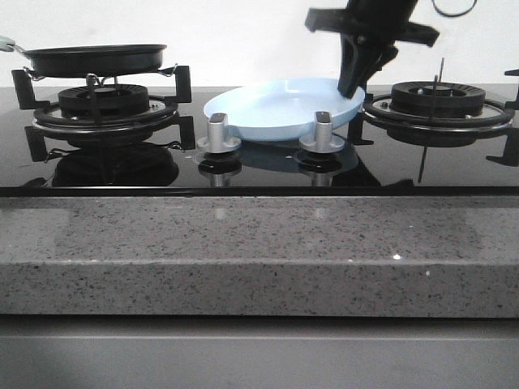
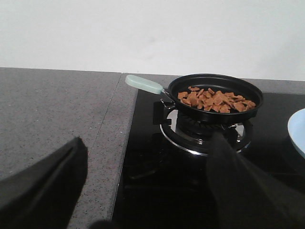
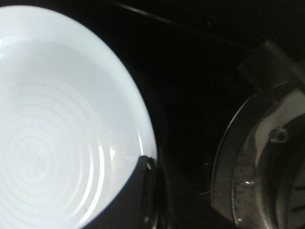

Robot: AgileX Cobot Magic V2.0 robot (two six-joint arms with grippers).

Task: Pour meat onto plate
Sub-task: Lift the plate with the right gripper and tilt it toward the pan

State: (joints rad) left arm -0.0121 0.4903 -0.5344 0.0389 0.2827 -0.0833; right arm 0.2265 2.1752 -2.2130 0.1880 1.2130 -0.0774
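Right pincer (image 1: 354, 81) — at plate (image 1: 276, 109) rim

A grey speckled stone worktop (image 1: 243, 243) is carrying a glossy black glass hob (image 1: 268, 174) set into it. The light-blue plate (image 1: 280, 109) is sitting on the glass at the centre, tilted, with two silver knobs (image 1: 219, 134) standing just in front at six o'clock. Burner grates are flanking it: the left burner (image 1: 101, 109) at nine o'clock, the right burner (image 1: 438, 101) at three.
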